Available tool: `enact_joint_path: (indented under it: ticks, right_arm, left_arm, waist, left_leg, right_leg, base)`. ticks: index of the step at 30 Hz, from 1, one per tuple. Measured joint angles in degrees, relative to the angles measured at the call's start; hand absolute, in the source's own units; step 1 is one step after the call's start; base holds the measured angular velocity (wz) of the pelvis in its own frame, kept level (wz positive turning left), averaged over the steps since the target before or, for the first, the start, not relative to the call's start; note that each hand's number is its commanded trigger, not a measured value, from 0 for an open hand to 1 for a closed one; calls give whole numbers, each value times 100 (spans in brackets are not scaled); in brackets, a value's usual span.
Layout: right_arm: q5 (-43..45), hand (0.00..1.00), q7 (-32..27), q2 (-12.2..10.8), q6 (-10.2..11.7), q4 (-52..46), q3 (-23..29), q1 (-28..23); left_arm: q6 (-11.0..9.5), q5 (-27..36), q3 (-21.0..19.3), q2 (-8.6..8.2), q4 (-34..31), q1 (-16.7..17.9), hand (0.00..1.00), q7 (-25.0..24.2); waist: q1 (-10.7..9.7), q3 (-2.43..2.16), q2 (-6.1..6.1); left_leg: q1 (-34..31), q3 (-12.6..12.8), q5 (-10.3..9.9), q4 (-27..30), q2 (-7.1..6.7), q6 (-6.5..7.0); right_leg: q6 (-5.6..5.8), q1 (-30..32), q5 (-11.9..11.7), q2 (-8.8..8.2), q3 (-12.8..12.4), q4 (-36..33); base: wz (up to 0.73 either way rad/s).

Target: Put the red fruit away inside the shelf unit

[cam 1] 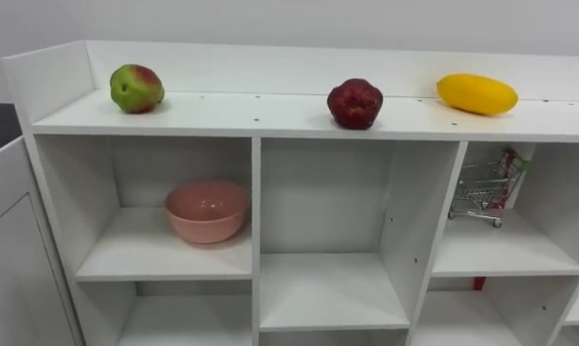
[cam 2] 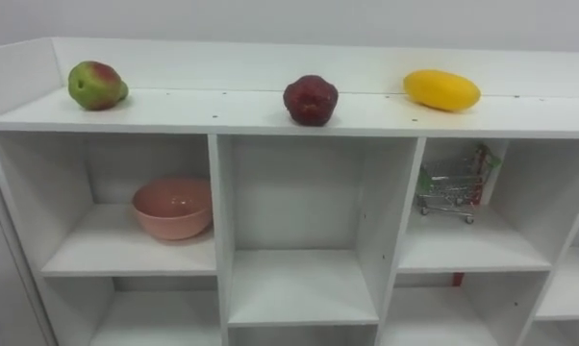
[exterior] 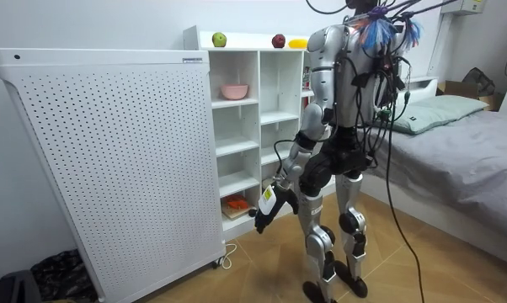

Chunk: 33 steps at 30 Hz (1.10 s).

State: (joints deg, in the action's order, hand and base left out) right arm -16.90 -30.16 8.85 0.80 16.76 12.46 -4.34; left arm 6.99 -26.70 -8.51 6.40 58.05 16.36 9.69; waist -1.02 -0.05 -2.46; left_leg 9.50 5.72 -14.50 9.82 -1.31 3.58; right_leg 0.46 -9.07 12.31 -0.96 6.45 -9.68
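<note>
Looking down in the left eye view, the white closet (cam 1: 251,115) stands straight ahead, and all three pieces of fruit lie on its top board, well apart in a row: a green and red fruit (cam 1: 136,88) near the left end wall, a dark red fruit (cam 1: 355,103) above the middle column, and a long yellow fruit (cam 1: 477,93) toward the right. Each rests on the board alone, touching no other thing. In the room view the robot stands upright on the wooden floor (exterior: 262,269) just in front of the closet, facing its open shelves. A bed (exterior: 464,135) lies behind it at the room view's right, and a tall white perforated panel (exterior: 110,151) stands beside the closet at the room view's left. The left robot hand (exterior: 264,217) hangs low on a lowered arm, level with the bottom shelves and near them. Its fingers are apart. The three fruits show as small spots along the closet's top. In the right eye view a pink bowl (cam 2: 172,207) sits upright on the shelf of the top left compartment. A small shopping cart (cam 2: 448,192) stands in the top right compartment, toward its back wall.
</note>
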Motion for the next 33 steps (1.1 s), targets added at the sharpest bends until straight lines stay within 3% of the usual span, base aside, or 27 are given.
enact_joint_path:
  ticks: [8,11,20,25,33]
  right_arm:
    - [606,0,-350,5,228,-1574,-326,150]
    - [795,0,-291,59,333,-1924,-453,501]
    - [909,0,41,250,454,-2437,-587,1426]
    - [1454,0,221,252,479,-2431,-766,1728]
    - [1458,0,426,296,592,-2439,-909,2024]
  left_arm:
    - [-119,-49,269,20,-14,-45,0,-16]
    - [-132,-45,382,28,-9,-110,0,-15]
    - [-163,-48,533,30,71,-189,0,-63]
    - [-240,-46,553,32,247,-414,0,-154]
    - [-346,-48,649,103,231,-456,0,-263]
  waist:
    - [79,-28,114]
    - [92,-20,127]
    - [229,-6,40]
    - [325,31,-10]
    - [456,7,-70]
  left_leg:
    - [-64,29,1,45,11,-1]
    - [-117,26,6,79,22,-7]
    - [-188,-77,12,93,32,-18]
    - [-224,-116,15,123,33,-22]
    - [-291,-124,16,189,33,-23]
  right_leg:
    - [-4,71,-32,7,-27,-13]
    - [-14,79,-55,18,-26,-20]
    - [-17,87,-59,22,65,5]
    - [-18,123,-59,16,146,11]
    - [-28,126,-67,9,157,8]
  base:
    - [-2]
    - [0]
    - [6]
    - [3]
    - [1]
